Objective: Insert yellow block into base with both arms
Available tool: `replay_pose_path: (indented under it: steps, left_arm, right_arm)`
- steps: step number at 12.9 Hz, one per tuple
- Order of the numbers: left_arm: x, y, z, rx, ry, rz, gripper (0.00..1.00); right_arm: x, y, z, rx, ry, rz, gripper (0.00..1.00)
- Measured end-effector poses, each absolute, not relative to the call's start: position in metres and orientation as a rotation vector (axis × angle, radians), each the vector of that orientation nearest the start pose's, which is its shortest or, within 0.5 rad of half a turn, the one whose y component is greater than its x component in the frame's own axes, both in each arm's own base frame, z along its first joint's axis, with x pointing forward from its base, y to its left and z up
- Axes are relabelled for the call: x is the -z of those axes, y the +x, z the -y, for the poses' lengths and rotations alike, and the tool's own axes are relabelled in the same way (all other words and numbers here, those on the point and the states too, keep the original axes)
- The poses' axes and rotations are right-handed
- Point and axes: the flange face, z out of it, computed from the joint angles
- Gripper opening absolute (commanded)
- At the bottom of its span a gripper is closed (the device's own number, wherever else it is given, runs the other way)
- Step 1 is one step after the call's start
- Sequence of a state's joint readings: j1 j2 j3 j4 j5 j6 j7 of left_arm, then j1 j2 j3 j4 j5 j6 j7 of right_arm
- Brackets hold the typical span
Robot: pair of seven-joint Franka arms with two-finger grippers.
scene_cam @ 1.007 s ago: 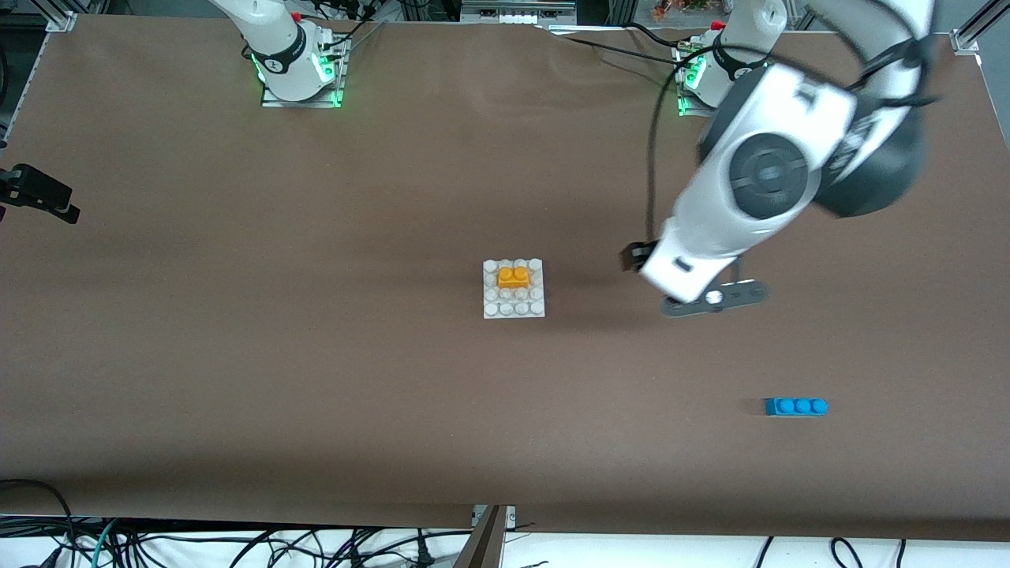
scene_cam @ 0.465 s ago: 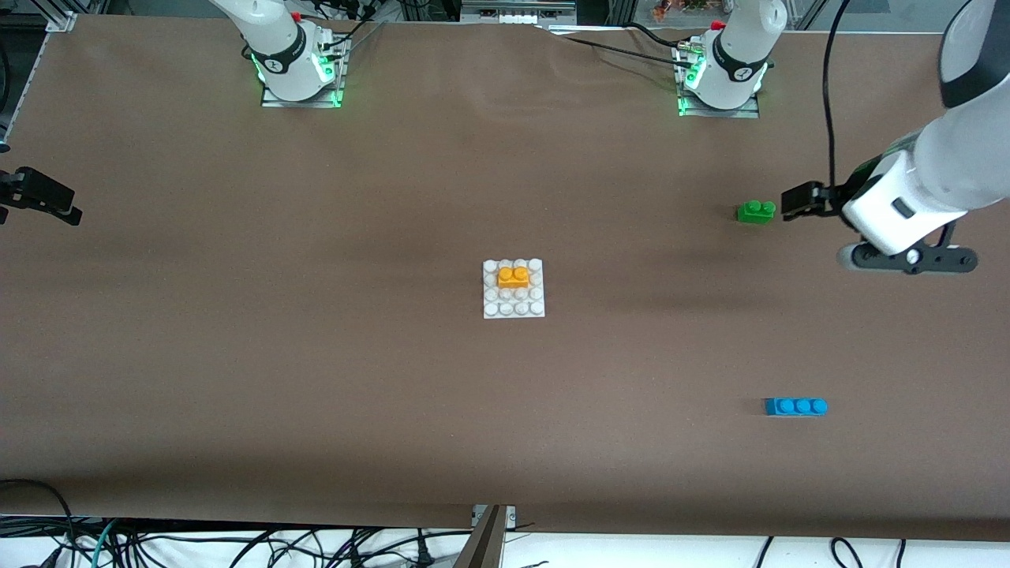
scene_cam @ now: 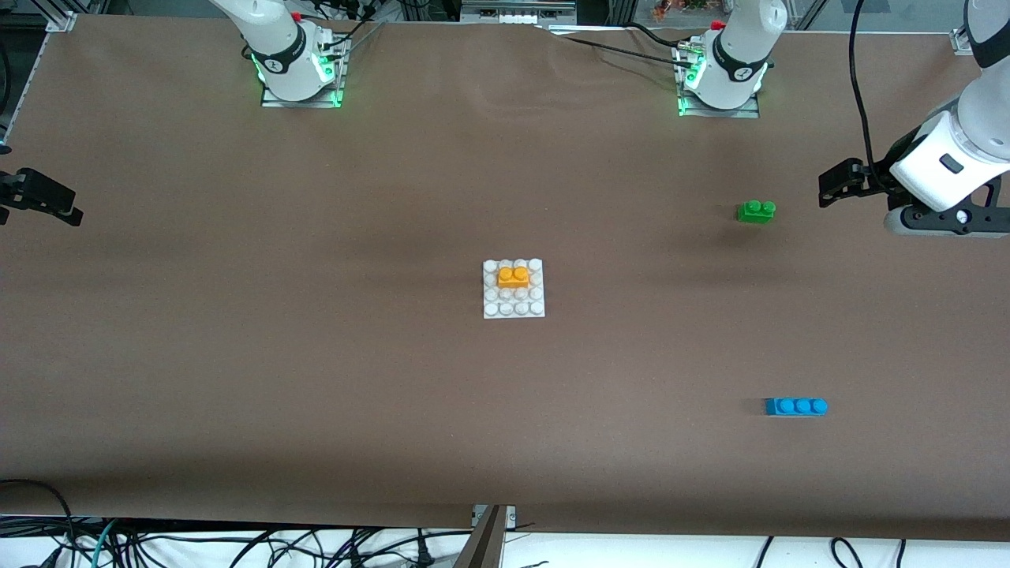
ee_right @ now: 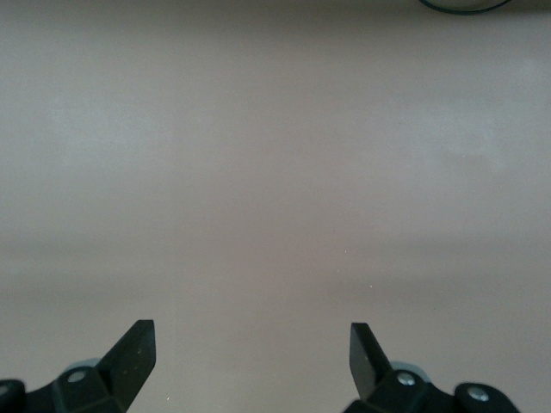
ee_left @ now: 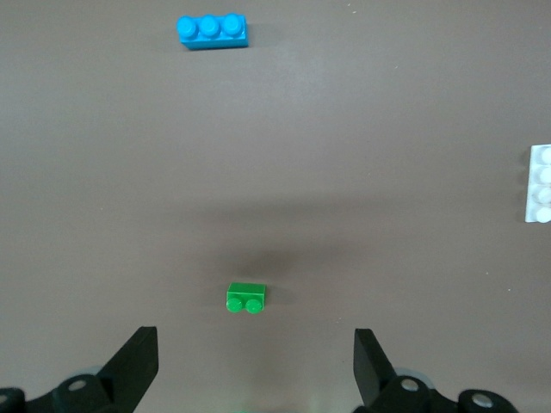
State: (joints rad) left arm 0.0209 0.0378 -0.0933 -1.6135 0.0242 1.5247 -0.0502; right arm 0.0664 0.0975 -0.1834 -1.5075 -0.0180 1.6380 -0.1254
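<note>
The yellow block (scene_cam: 513,276) sits pressed onto the white studded base (scene_cam: 514,309) at mid-table, in the base's rows farther from the front camera. No gripper touches either. My left gripper (scene_cam: 943,223) hangs over bare table at the left arm's end, well apart from the base. Its wrist view shows the left gripper (ee_left: 256,361) open and holding nothing, with an edge of the base (ee_left: 540,183) at the frame's side. My right gripper (ee_right: 250,357) is open over bare table with nothing between its fingers, and that arm waits.
A green two-stud brick (scene_cam: 756,211) (ee_left: 246,298) lies between the base and the left gripper. A blue three-stud brick (scene_cam: 795,406) (ee_left: 213,31) lies nearer the front camera. Both arm bases (scene_cam: 296,75) (scene_cam: 720,79) stand along the table's edge farthest from the front camera.
The left arm swung away from beside the base toward its own end of the table, uncovering the green brick. The block, base and right gripper stayed put.
</note>
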Motion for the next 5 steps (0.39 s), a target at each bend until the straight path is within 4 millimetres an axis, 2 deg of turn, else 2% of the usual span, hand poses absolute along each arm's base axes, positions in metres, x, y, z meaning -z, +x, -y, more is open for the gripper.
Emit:
replay_pose_path:
  steps: [5]
  left_arm:
    - [-0.5797, 0.5547, 0.0472, -0.171, -3.107, -0.063, 1.00]
  right_arm:
    - [-0.6058, 0.5869, 0.0654, 0.048, -3.181, 0.017, 1.00]
